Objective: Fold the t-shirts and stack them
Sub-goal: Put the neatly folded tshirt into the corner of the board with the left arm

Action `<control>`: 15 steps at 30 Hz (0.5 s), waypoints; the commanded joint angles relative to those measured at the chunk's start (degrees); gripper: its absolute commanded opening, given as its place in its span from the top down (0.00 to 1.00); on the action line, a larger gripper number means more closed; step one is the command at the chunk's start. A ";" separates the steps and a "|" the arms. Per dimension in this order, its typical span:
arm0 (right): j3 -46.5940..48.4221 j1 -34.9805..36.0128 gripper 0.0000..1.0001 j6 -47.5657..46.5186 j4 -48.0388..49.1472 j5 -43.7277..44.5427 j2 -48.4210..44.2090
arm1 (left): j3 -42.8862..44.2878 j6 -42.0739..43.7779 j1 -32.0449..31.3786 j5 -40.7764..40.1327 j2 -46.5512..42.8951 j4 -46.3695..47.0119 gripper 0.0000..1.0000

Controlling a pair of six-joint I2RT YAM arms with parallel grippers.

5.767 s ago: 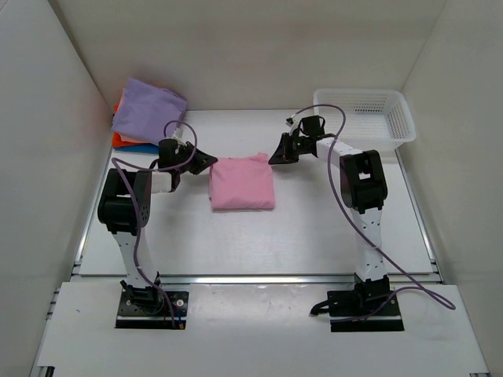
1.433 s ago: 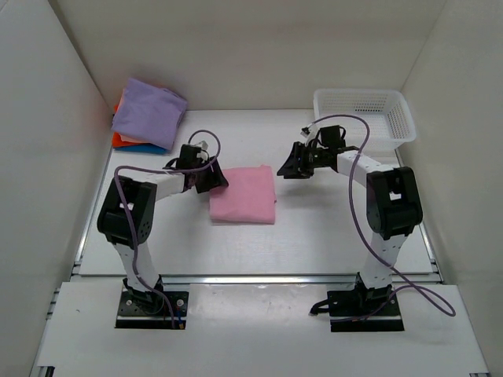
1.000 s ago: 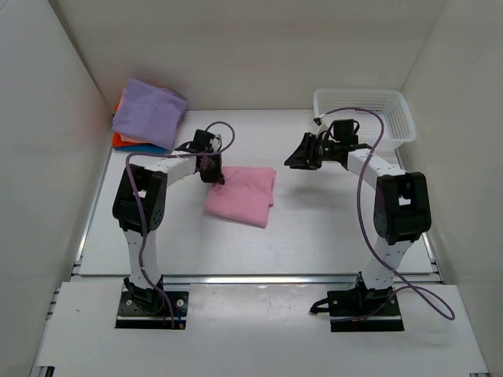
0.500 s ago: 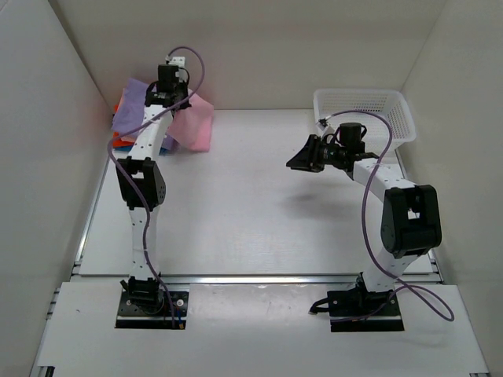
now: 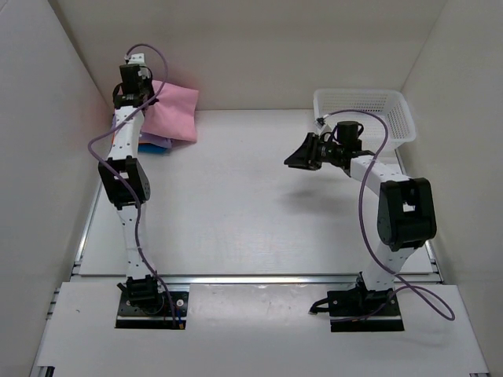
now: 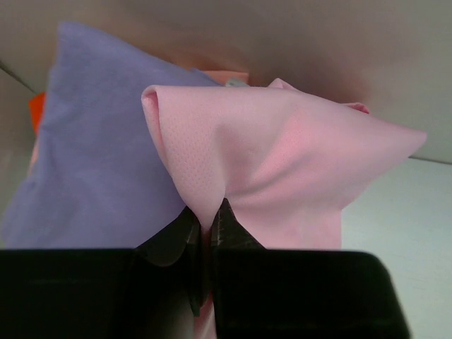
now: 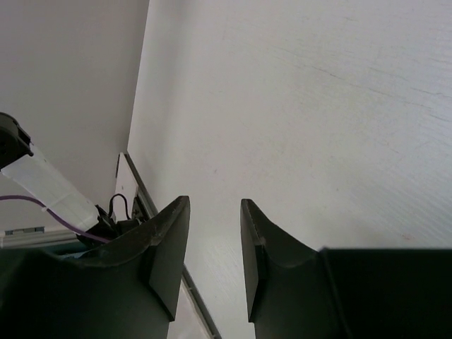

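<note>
Basket (image 5: pixel 357 95) stands far right; pink shirt (image 6: pixel 296 162) hangs over lavender shirt (image 6: pixel 92 162)

- Upper left of the top view: the held t-shirt (image 5: pixel 177 110) hangs from the left tool (image 5: pixel 141 100) over the stack of folded t-shirts (image 5: pixel 154 143).
- Upper right: the basket (image 5: pixel 389 133) stands on the counter (image 5: pixel 236 204).
- The right tool (image 5: pixel 295 160) is left of the basket.

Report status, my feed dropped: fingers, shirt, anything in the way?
Left fingers shut on folded light pink cloth t-shirt, hanging over lavender folded t-shirt. Right fingers open, empty, above white table. Nothing seen blocking.
</note>
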 commanded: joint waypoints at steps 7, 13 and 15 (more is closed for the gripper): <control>3.46 3.85 0.68 1.71 0.82 0.15 2.22 | 1.58 -3.19 4.18 3.76 -8.64 7.63 1.00; 3.73 5.17 0.68 1.63 -1.10 0.68 3.27 | 2.10 -5.29 7.00 3.84 -7.07 9.39 1.00; 3.90 5.78 0.68 2.06 -1.29 1.20 3.36 | 2.28 -6.27 8.40 3.58 -6.45 9.04 1.00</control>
